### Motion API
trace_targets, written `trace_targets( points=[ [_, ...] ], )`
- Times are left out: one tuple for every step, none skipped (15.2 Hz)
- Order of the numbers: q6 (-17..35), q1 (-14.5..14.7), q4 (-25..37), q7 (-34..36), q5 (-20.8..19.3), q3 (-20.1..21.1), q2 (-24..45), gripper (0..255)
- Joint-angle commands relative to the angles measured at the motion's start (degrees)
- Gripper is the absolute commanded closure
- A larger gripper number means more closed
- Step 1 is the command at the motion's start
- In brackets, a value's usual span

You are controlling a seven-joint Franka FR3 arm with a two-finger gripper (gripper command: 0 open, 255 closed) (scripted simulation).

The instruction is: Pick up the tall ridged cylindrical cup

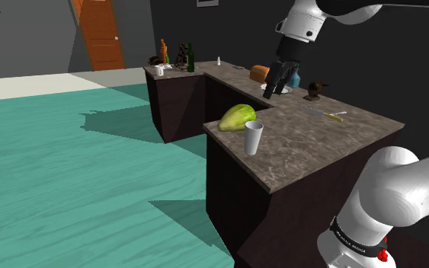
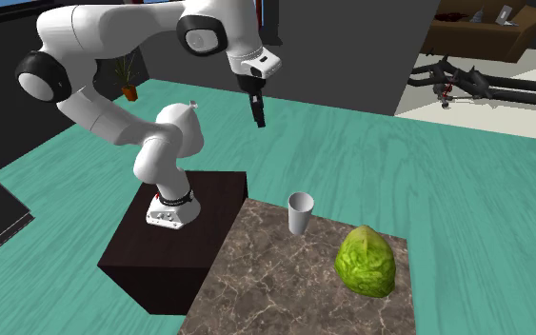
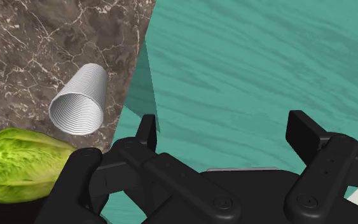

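Cup look: white cup (image 1: 253, 137), tall, ridged all round, rim wider than base, upright w/ mouth up.
Cup pos: on brown marbled counter (image 1: 319, 145), near its edge on the floor side; green lettuce head (image 1: 237, 116) near it, not touching.
Cup contents: nothing inside.
Pincer: black pincer (image 3: 225, 130) open, fingers apart w/ teal floor (image 3: 247, 63) betw. them; up in air, well apart from cup.
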Motion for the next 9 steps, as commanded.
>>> trace_targets(
  points=[
    [0.0, 0.0, 0.0, 0.0, 0.0, 0.0, 0.0, 0],
    [0.6, -0.25, 0.19, -0.77, -0.45, -0.7, 1.74, 0],
    [1.19, -0.49, 0.42, -1.53, -0.89, -1.39, 3.52, 0],
    [1.77, -0.72, 0.71, -2.28, -1.31, -2.08, 5.33, 0],
    [2.34, -0.95, 1.06, -3.03, -1.72, -2.75, 7.17, 0],
    [2.89, -1.18, 1.45, -3.77, -2.1, -3.42, 9.05, 0],
    [3.43, -1.4, 1.9, -4.51, -2.46, -4.08, 10.95, 0],
    [3.95, -1.61, 2.39, -5.23, -2.81, -4.73, 12.89, 0],
    [4.45, -1.82, 2.94, -5.95, -3.12, -5.37, 14.85, 0]
  ],
)
